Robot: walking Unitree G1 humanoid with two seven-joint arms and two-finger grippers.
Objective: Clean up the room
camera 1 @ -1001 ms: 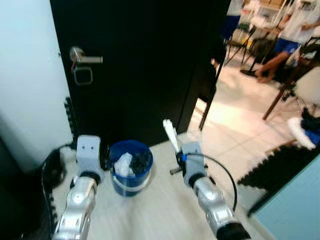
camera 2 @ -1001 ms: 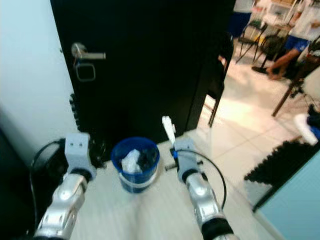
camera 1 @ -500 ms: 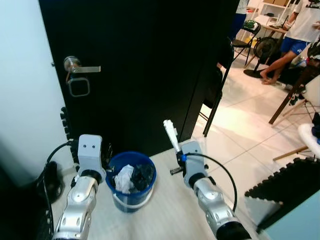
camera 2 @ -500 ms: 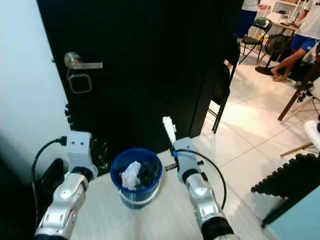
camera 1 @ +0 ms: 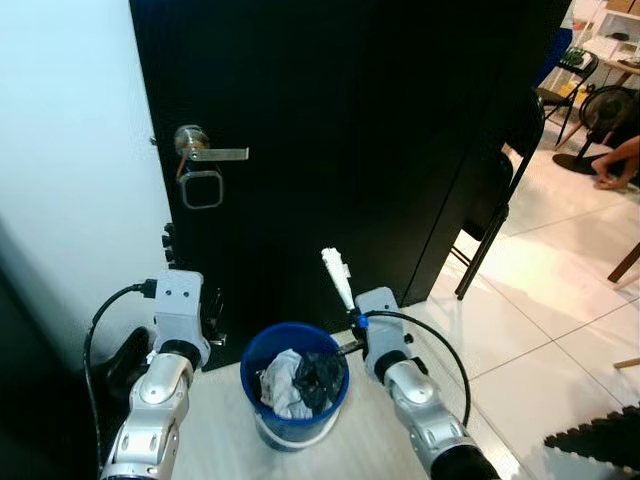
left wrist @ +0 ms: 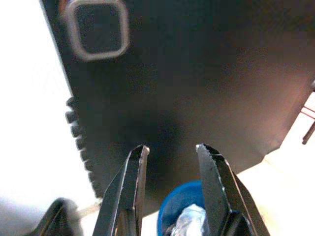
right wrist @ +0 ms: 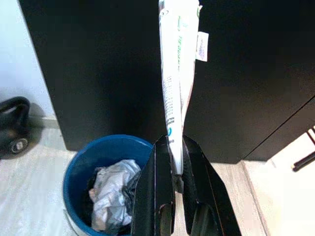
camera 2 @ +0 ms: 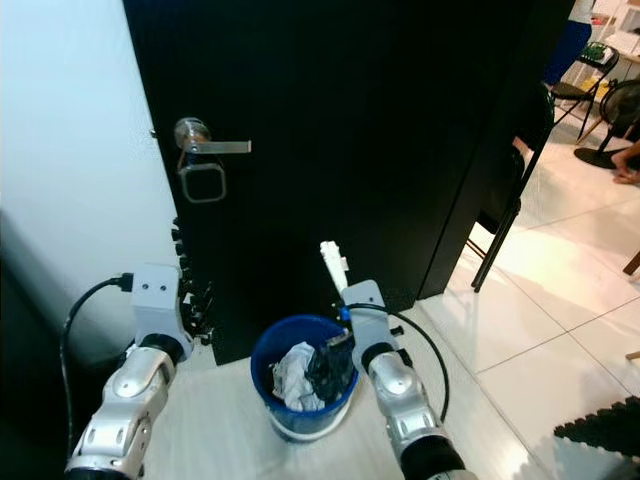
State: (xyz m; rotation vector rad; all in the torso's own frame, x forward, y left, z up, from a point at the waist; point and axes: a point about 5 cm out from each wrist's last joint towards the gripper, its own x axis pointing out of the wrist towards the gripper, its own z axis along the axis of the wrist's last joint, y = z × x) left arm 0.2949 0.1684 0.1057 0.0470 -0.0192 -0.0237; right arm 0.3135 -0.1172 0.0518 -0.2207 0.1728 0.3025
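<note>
A blue bin (camera 1: 295, 395) holding crumpled white paper and dark scraps stands on the pale floor at the foot of a black door. My right gripper (right wrist: 172, 147) is shut on the lower end of a flattened white packet (camera 1: 337, 278) with green print. The packet stands upright above the fingers, just right of and behind the bin's rim (right wrist: 110, 142). My left gripper (left wrist: 170, 150) is open and holds nothing. It points at the door, left of the bin, with the left wrist block (camera 1: 181, 303) level with the rim.
The black door (camera 1: 330, 150) has a silver lever handle (camera 1: 205, 153); a white wall (camera 1: 70, 170) is on the left. A black rounded object (right wrist: 15, 130) lies by the wall. A black folding chair (camera 1: 495, 215) stands right of the door; a person's leg (camera 1: 615, 160) shows far right.
The camera has swung left and closer to the door. The bin now lies between my arms, close under the right gripper. The packet stays gripped.
</note>
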